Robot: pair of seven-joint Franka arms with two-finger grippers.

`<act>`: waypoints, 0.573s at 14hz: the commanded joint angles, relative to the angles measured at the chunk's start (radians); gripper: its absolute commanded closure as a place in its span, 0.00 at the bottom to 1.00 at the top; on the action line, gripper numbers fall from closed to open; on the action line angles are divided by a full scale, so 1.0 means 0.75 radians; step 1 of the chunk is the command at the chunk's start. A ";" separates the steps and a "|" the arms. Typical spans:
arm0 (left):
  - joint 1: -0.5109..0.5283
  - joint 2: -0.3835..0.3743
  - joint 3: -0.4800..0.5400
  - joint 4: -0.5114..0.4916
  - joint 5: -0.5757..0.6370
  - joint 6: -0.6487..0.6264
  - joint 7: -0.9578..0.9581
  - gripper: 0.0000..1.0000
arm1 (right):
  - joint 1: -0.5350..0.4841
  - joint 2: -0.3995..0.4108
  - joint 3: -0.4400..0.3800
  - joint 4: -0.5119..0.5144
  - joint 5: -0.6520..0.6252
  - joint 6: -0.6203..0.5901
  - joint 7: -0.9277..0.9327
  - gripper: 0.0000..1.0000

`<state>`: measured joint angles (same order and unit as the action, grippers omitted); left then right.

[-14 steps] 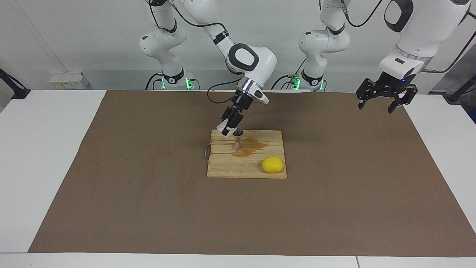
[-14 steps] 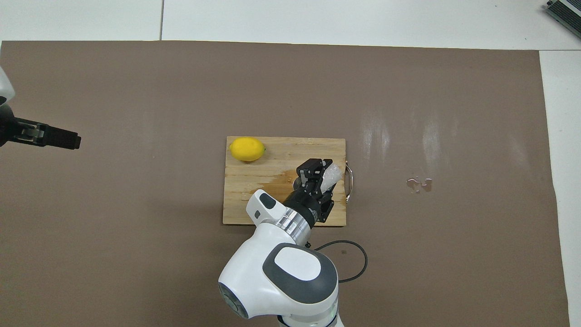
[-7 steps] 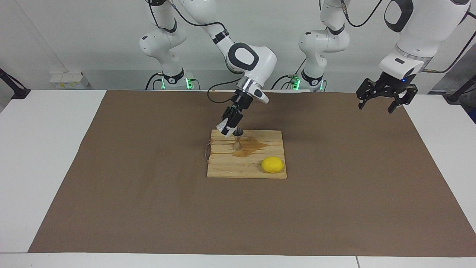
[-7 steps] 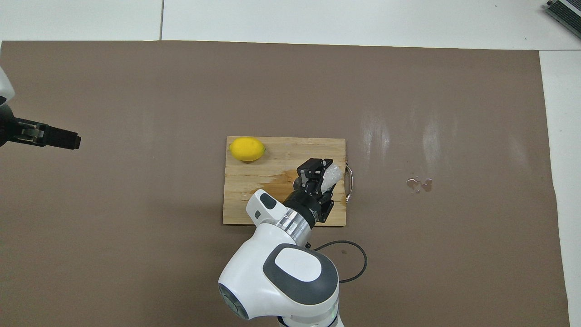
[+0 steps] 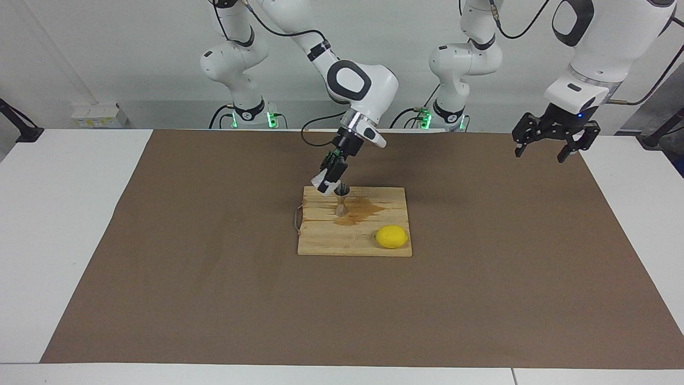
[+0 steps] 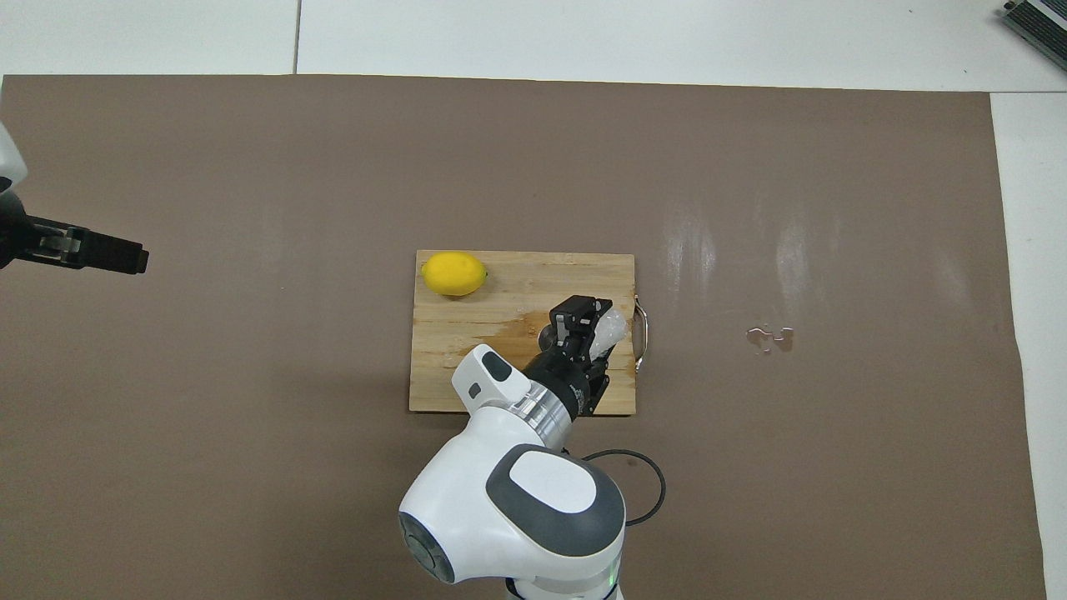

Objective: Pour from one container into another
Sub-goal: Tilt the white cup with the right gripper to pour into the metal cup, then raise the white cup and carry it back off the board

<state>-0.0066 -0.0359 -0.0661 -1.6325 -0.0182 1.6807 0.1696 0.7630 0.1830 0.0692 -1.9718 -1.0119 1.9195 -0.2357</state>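
Over the middle of the table, the right gripper (image 5: 329, 180) hangs above the robot-side edge of the wooden cutting board (image 5: 368, 243), pinching the clear textured cup (image 5: 322, 184) between its fingers. That arm reaches out from its base and bends down steeply at the wrist, so the cup is tipped, mouth slanting down toward the jigger (image 5: 341, 200). From above, the cup (image 6: 611, 330) sits at the gripper (image 6: 588, 321) tip on the side toward the right arm's end of the table, next to the board's (image 6: 500, 383) metal handle (image 6: 640, 335).

The jigger stands upright on the board, just under the tilted cup. I can't tell what's inside either one. A dark wet stain (image 5: 363, 210) spreads on the wood around the jigger's foot and out toward the lemon (image 5: 391, 236). The lemon lies on the board's corner farthest from the robots, toward the left arm's end, well apart from the jigger and not blocking anything. A small puddle (image 6: 769, 337) sits on the brown mat (image 5: 214, 278) toward the right arm's end of the table.

Off by the middle of the table's side edge at the left arm's end, the left gripper (image 5: 545, 151) waits in the air, fingers spread wide, holding nothing. From above, only its tip (image 6: 92, 250) pokes in.
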 commanded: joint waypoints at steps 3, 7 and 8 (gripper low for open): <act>0.009 -0.016 -0.004 -0.026 0.008 0.011 0.005 0.00 | -0.044 -0.023 0.008 0.027 0.118 0.008 -0.001 0.70; 0.009 -0.016 -0.004 -0.028 0.008 0.011 0.005 0.00 | -0.058 -0.025 0.010 0.050 0.224 0.012 0.003 0.70; 0.009 -0.016 -0.004 -0.028 0.008 0.011 0.005 0.00 | -0.066 -0.031 0.006 0.052 0.285 0.012 0.005 0.70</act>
<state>-0.0066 -0.0359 -0.0661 -1.6327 -0.0182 1.6807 0.1696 0.7283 0.1781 0.0688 -1.9337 -0.8589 1.9223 -0.2357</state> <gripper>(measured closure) 0.000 0.467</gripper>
